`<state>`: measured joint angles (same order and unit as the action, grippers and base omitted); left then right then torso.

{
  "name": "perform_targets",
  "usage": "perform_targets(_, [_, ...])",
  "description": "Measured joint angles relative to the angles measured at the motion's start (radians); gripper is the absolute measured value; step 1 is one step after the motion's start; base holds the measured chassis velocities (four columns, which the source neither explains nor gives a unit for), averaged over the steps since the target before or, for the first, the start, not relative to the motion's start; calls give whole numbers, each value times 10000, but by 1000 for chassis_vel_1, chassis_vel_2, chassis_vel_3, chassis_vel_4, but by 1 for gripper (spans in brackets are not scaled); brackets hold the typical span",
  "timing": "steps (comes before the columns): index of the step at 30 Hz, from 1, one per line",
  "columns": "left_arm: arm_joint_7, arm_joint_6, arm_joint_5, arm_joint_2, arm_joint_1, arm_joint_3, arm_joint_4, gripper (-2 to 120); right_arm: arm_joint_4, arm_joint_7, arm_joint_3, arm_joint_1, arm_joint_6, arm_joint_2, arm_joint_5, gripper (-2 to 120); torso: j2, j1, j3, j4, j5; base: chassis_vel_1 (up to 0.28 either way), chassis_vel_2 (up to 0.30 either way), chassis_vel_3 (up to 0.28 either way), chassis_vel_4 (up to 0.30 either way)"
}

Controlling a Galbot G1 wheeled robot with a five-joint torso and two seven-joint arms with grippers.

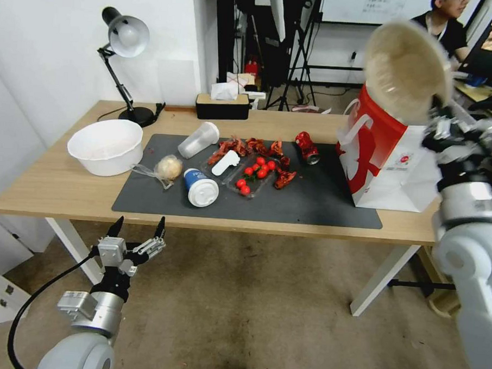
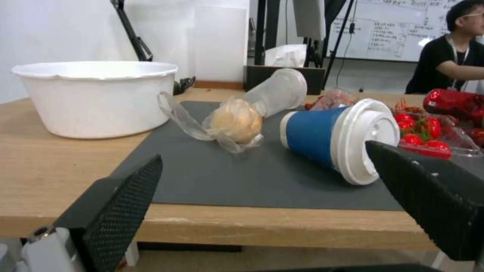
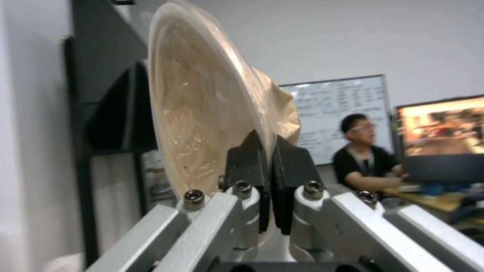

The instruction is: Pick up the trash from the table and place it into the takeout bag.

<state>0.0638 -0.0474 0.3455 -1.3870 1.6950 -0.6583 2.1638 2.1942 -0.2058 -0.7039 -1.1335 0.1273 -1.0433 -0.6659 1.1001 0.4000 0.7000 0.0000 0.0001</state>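
Overhead, my right gripper pinches the bowl tilted above the bag. Left wrist: left gripper gapes just off the table edge, near the cup. Right wrist: fingers clamp the bowl's rim.

The surface carries a grey mat, white bowl, lamp, tissue box and bag. Just beyond the spread left fingers, cups, wrapper and food scraps lie on the mat.
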Motion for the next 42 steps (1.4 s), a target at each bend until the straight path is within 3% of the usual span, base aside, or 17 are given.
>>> perform_targets(8, [-2,0,-7,-31,31,6,7,100,-1295,-978,-383,1058,22,814,-90,3,-1,1,1,0,0,0,0,0,0])
perform_targets(18, [-23,0,-13,-73,72,-23,29,100,-2090,-859,-352,1291,403,972,-163,41,-1,1,0,0,-1,0,0,0,0])
perform_targets(22, [-27,-1,-14,-80,82,-22,30,100,-2029,-767,-340,1227,430,953,-162,55,-1,0,0,-1,0,0,0,0,0])
perform_targets(25, [-28,-3,-13,-81,82,-22,32,100,-1989,-748,-340,1210,430,952,-168,57,-1,1,0,-1,-1,0,0,0,0])
perform_targets(26, [-30,-8,-14,-82,80,-20,65,100,-1803,-697,-343,1128,430,952,-268,70,-1,1,0,0,-1,0,0,0,0])
perform_targets(32, [-33,-38,-4,-73,82,-21,72,100,-1244,-636,-375,819,423,909,-686,93,-1,0,0,0,-2,0,0,0,0])
perform_targets(36, [-35,-33,-2,-48,69,-21,72,100,-787,-484,-397,340,405,770,-826,100,-1,1,0,0,-2,0,0,0,0])
perform_targets(42, [-31,-9,2,-27,26,-21,85,100,-73,-175,-439,-629,389,364,-713,100,-1,0,-1,-2,-2,0,0,0,0])
